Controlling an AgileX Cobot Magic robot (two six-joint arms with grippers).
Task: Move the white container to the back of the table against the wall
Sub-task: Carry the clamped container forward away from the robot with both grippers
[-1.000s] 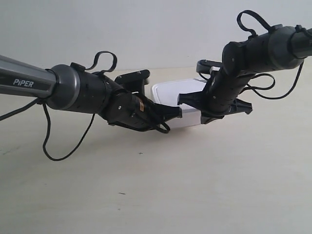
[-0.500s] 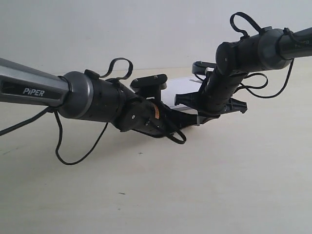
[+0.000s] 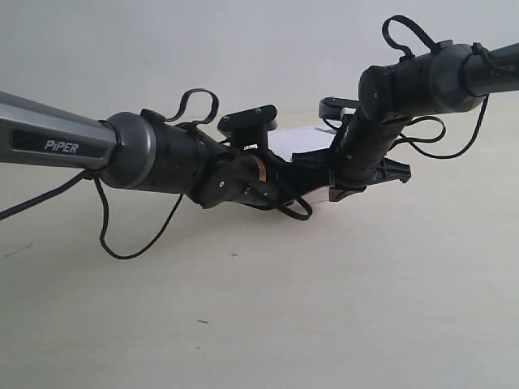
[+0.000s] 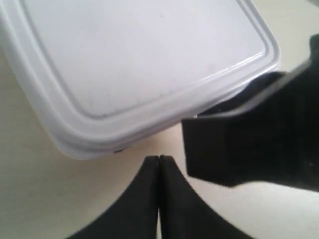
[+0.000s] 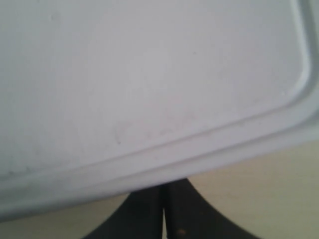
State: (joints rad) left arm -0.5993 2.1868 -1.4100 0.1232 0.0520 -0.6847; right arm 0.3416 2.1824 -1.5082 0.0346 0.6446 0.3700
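The white container sits far back on the table, close to the wall, mostly hidden behind both arms. In the left wrist view its lid fills the upper part; my left gripper is shut, with its tips just short of the container's rounded corner. A black part of the other arm rests against the container's side. In the right wrist view the container fills most of the picture, and my right gripper is shut, its tips tucked under the lid's rim.
The arm at the exterior view's left and the arm at the exterior view's right meet in front of the container. Loose black cables hang from both. A few dark specks mark the beige table.
The arm at the exterior view's left has moved toward the other arm, which has hardly moved. The arm at the exterior view's left now covers more of the container.
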